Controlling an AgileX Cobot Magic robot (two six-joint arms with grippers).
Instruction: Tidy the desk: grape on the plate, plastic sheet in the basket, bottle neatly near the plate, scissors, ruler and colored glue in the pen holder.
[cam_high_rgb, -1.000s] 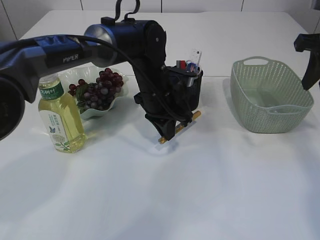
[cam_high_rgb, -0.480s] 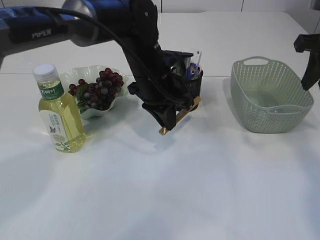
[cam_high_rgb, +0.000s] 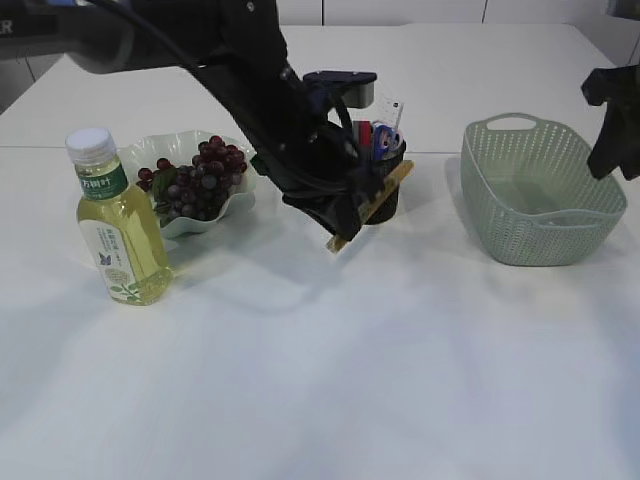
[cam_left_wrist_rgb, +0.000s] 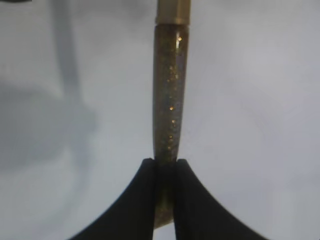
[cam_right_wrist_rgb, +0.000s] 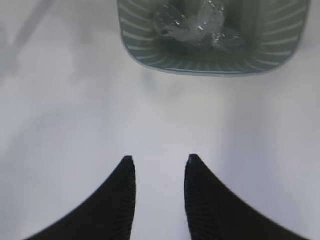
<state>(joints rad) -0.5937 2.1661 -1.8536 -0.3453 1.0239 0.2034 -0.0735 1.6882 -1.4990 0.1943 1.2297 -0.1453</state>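
Observation:
My left gripper (cam_high_rgb: 345, 222) is shut on the gold glitter colored glue (cam_high_rgb: 372, 204) and holds it tilted above the table, in front of the black pen holder (cam_high_rgb: 385, 180). In the left wrist view the glue tube (cam_left_wrist_rgb: 170, 95) sticks out from between the jaws (cam_left_wrist_rgb: 165, 162). The pen holder has several items standing in it. Dark grapes (cam_high_rgb: 200, 175) lie on the scalloped plate (cam_high_rgb: 140, 155). The yellow-green bottle (cam_high_rgb: 120, 225) stands upright left of the plate's front. The crumpled plastic sheet (cam_right_wrist_rgb: 195, 22) lies in the green basket (cam_high_rgb: 590, 235). My right gripper (cam_right_wrist_rgb: 159, 162) is open and empty above the table.
The basket (cam_right_wrist_rgb: 130, 45) stands at the right of the white table; my right arm (cam_high_rgb: 612, 130) hangs above its far right side. The left arm reaches across over the plate and pen holder.
My left gripper has lifted the glue up and slightly to the right, level with the pen holder, and the tube tilts more steeply. The right arm has barely moved.

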